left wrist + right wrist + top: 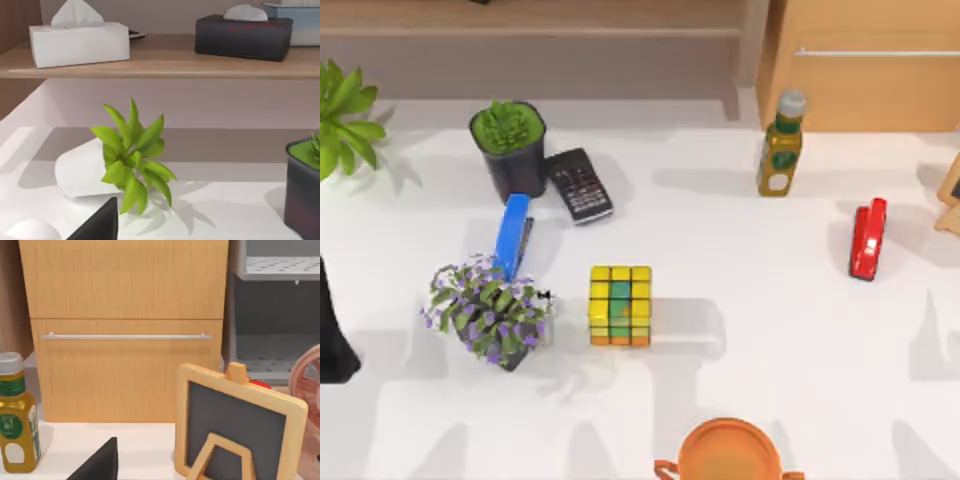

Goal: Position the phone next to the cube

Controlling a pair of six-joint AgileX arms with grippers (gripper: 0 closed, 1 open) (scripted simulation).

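Note:
The cube (pixel 619 306), a 3x3 puzzle with yellow, green and orange squares, stands on the white table a little left of centre. The phone is near the back of the table. My left arm (pixel 332 330) is a dark shape parked at the table's left edge, well left of the cube. A dark corner of my left gripper (pixel 97 224) juts into the left wrist view, facing a leafy plant (pixel 134 155). A dark corner of my right gripper (pixel 97 464) juts into the right wrist view, near a small chalkboard easel (pixel 235 432).
Left of the cube sit a purple flower pot (pixel 488 312) and a blue stapler (pixel 513 235). Behind them are a black keypad handset (pixel 580 185) and a green potted plant (pixel 508 140). An oil bottle (pixel 780 145), a red stapler (pixel 867 238) and an orange pot (pixel 728 455) lie to the right.

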